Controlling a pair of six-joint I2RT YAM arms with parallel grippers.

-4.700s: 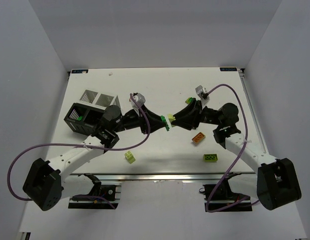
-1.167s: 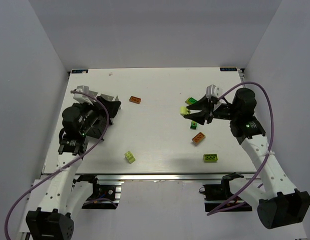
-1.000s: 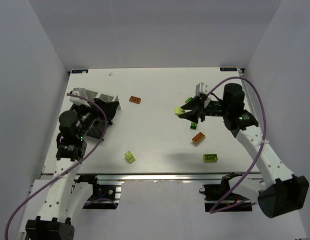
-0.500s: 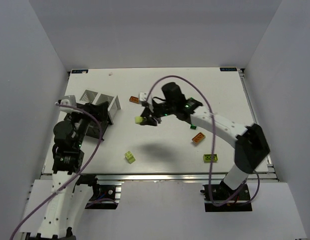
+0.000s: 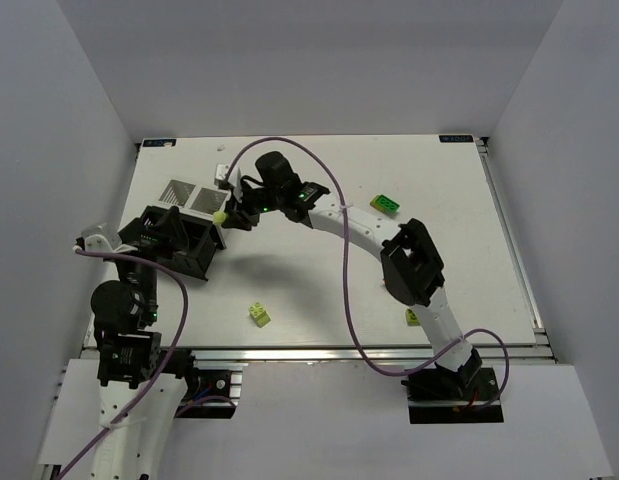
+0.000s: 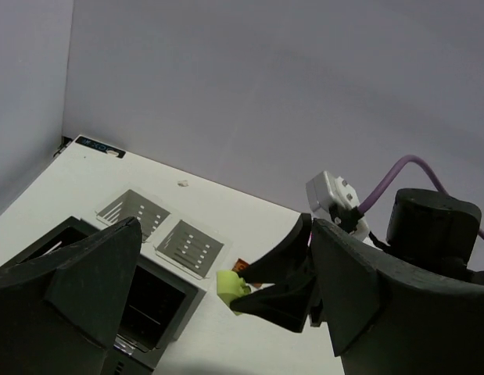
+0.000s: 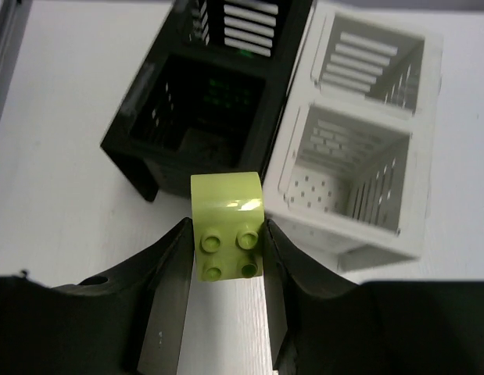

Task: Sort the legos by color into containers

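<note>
My right gripper (image 5: 231, 213) reaches far across to the left and is shut on a lime lego (image 7: 226, 205), studs facing the wrist camera. The held lego (image 5: 220, 215) hangs just in front of the containers, near where the black container (image 7: 202, 117) meets the white container (image 7: 347, 183). My left gripper (image 6: 226, 231) is wide open with nothing in it and points at the same spot. It looks at the black container (image 6: 144, 306) and the lime lego (image 6: 233, 287). From above, the left gripper (image 5: 161, 238) overlaps the black container.
A second white container (image 5: 179, 190) stands to the left of the first (image 5: 205, 200). A lime lego (image 5: 259, 314) lies near the front edge and a green one (image 5: 386, 204) at the back right. Another lime-green one (image 5: 413, 318) peeks from under the right arm. An orange lego (image 6: 242, 266) lies behind the right gripper.
The right arm swung from the table's right side across to the containers on the left, carrying the lime lego. The left arm pulled back toward the near left corner, now open.
</note>
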